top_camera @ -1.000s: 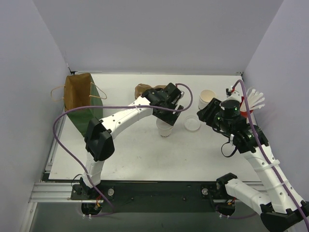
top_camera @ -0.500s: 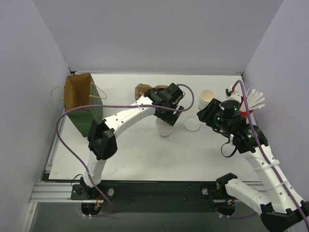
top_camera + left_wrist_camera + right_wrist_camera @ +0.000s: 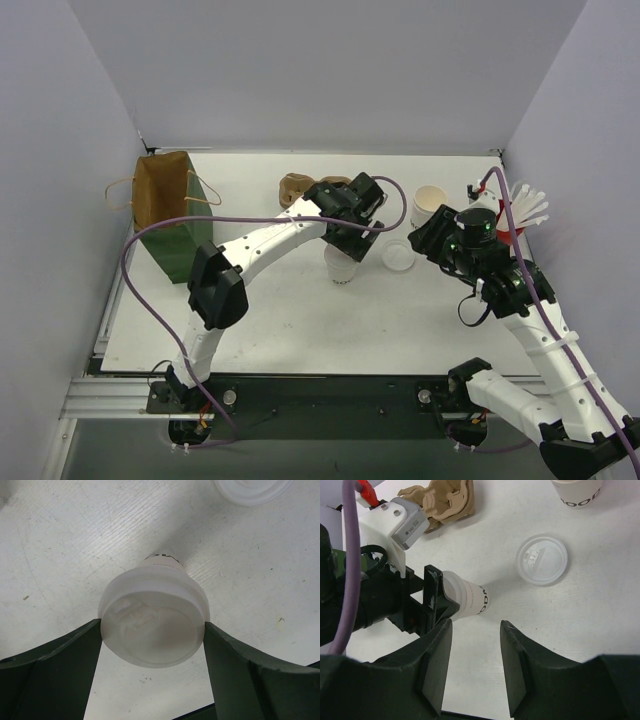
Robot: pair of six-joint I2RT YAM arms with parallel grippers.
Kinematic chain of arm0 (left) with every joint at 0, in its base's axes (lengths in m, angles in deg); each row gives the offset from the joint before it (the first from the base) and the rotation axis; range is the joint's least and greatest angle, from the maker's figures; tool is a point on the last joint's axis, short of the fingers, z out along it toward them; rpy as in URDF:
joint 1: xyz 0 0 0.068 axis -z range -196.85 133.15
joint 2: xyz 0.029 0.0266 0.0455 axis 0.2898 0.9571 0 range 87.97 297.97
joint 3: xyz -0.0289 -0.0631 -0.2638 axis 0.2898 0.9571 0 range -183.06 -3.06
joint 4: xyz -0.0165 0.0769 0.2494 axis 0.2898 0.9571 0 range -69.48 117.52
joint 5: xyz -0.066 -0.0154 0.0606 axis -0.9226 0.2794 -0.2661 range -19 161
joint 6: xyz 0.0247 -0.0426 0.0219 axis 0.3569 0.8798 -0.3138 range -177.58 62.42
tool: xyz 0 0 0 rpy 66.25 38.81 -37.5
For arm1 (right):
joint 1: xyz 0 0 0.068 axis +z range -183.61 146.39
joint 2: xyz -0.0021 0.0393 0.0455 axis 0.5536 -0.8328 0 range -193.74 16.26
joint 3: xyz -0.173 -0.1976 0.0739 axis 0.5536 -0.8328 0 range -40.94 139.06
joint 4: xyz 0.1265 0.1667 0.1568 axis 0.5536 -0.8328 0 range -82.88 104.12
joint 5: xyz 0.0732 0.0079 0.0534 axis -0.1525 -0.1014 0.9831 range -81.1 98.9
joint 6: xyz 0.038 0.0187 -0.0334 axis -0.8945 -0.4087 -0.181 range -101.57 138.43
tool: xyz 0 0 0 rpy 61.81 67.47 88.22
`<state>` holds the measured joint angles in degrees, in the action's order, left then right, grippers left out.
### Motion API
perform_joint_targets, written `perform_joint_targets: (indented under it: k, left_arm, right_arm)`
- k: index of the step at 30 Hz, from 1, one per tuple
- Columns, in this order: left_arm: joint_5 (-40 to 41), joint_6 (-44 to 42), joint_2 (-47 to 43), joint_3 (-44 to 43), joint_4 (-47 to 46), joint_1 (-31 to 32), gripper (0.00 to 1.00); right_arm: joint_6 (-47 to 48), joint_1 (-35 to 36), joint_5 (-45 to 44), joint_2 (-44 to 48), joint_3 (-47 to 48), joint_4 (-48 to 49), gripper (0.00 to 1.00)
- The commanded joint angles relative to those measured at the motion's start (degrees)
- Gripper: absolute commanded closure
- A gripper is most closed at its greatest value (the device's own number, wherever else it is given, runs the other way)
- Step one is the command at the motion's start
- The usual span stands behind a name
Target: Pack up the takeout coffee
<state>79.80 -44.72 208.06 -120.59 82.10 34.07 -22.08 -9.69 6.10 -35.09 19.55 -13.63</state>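
The takeout coffee (image 3: 340,268) is a small white paper cup with a white lid, standing upright mid-table. In the left wrist view its lid (image 3: 152,625) fills the space between my dark fingers, which touch its rim on both sides. My left gripper (image 3: 346,246) comes down over the cup from behind and is shut on it. The right wrist view shows the cup wall (image 3: 467,600) sticking out of the left gripper (image 3: 427,605). My right gripper (image 3: 428,236) hovers to the cup's right, open with nothing between its fingers (image 3: 437,665).
A loose clear lid (image 3: 398,256) lies just right of the cup. Behind it stands an open white cup with a tan inside (image 3: 428,203), and a red cup of straws (image 3: 515,215) is at far right. A brown cup carrier (image 3: 297,185) and a green-brown paper bag (image 3: 160,190) sit at back left.
The left arm's wrist and elbow have shifted slightly to the right over the cup. The cup has stayed in place and the right arm has not moved.
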Motion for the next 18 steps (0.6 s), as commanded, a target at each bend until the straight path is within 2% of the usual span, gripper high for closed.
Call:
perform_joint_targets:
  k: [1,14,18]
  left_arm:
    - [0.26,-0.91,1.02,-2.96,1.44,0.32,0.17]
    - [0.61,-0.82,1.55,-2.26,1.08,0.41,0.16]
    - [0.61,-0.91,1.72,-2.26,0.91,0.41,0.13]
  right_arm:
    - [0.70,-0.46,-1.50,0.90,-0.81,-0.29,0.61]
    - [0.61,-0.46,-1.41,0.82,-1.08,-0.29,0.61]
    - [0.70,-0.46,-1.41,0.82,-1.16,-0.29,0.61]
